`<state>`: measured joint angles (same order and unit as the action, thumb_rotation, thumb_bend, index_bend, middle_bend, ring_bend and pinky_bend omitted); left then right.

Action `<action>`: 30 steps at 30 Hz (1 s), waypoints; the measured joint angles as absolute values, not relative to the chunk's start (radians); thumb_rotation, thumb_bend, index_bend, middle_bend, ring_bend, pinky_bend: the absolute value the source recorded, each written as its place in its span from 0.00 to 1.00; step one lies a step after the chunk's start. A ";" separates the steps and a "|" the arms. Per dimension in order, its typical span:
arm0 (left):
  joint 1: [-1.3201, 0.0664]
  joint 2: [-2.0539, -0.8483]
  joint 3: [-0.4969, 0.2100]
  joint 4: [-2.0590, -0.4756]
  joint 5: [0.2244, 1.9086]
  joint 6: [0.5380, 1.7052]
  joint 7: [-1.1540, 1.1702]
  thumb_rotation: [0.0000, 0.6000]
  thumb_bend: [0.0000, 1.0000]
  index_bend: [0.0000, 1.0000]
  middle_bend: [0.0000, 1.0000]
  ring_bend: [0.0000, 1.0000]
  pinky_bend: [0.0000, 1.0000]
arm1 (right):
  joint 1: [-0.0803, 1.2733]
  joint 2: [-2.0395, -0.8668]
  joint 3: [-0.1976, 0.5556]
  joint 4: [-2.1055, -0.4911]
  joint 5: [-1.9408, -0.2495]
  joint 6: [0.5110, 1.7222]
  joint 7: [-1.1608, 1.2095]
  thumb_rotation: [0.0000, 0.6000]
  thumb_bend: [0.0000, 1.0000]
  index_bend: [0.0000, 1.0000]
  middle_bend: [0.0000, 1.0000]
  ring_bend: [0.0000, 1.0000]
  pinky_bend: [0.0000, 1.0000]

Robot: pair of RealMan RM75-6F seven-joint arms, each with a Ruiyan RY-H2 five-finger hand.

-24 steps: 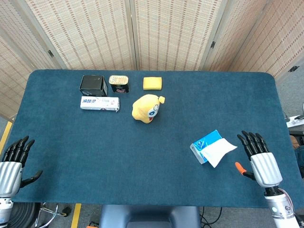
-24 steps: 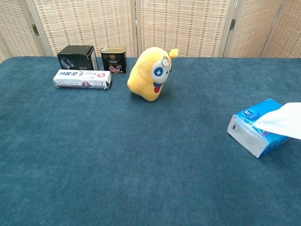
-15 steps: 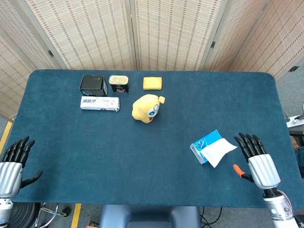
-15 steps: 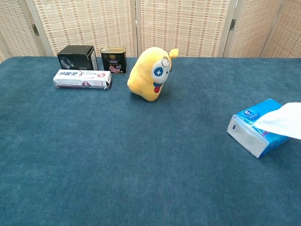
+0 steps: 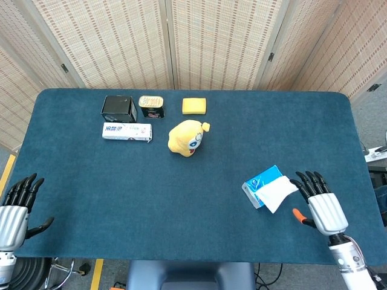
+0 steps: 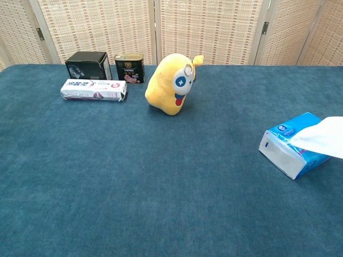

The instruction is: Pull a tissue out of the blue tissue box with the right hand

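The blue tissue box [image 5: 260, 183] [image 6: 289, 147] lies on the table at the right, with a white tissue [image 5: 278, 193] [image 6: 321, 137] sticking out of its top toward the right. My right hand [image 5: 319, 202] hovers just right of the tissue, fingers apart and extended, fingertips close to the tissue's edge; it holds nothing. My left hand [image 5: 15, 206] stays at the table's near left corner, fingers spread and empty. Neither hand shows in the chest view.
At the back left stand a black box [image 5: 118, 108], a small can [image 5: 152, 107] and a white toothpaste box [image 5: 127, 131], and at the back middle a yellow sponge. A yellow plush toy [image 5: 187, 137] [image 6: 172, 83] sits mid-table. The table's right edge [image 5: 363, 181] lies near my right hand.
My right hand has drifted left and nearer, closing the gap to the tissue. The left hand, box and tissue have not moved.
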<state>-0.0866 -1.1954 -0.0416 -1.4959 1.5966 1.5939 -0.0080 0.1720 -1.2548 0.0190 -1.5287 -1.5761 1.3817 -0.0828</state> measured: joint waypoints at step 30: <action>-0.082 -1.198 -0.036 -1.491 1.610 1.607 -0.007 1.00 0.24 0.00 0.00 0.00 0.13 | 0.254 -1.421 0.088 -1.380 -1.560 1.426 -0.132 1.00 0.46 0.74 0.52 0.13 0.05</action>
<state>-0.0819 -1.1983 -0.0362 -1.4914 1.6098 1.6073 -0.0069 0.2543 -1.4211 0.0876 -1.3804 -1.5604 1.4260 -0.1325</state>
